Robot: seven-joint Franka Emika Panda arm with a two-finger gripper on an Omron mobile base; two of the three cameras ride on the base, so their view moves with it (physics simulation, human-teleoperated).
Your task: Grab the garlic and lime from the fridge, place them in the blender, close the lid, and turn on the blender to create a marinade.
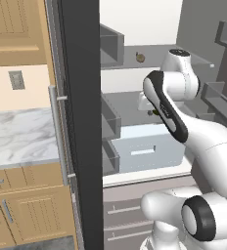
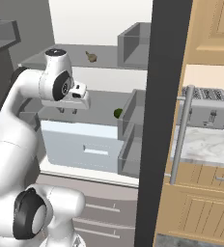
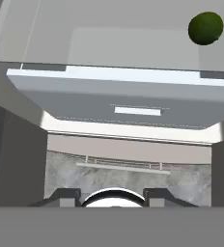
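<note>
- fridge (image 1: 79, 122) is standing open – dark door with its long silver handle (image 1: 58, 134) swung out on the left of the left base view, grey shelves and door bins showing inside
- the white arm (image 1: 184, 122) reaches into the fridge at the height of the middle shelf
- pale drawer (image 2: 82, 147) sits under that shelf, slim handle slot on its front; from the hand view it's straight below the camera
- toaster (image 2: 205, 107) on the marble counter (image 2: 201, 144) just beside the fridge in the right base view, wooden cabinets around it
- gripper (image 2: 68, 110) hangs over the middle shelf, above the drawer's left part – fingers are tiny here and barely poke into the hand view, so i can't tell how wide they are. nothing visibly in them
- lime (image 3: 205, 28) sits on the middle shelf, off to the right of the gripper and apart from it
- garlic (image 2: 91, 57) is on the top shelf, near the back wall, well above the gripper
</note>
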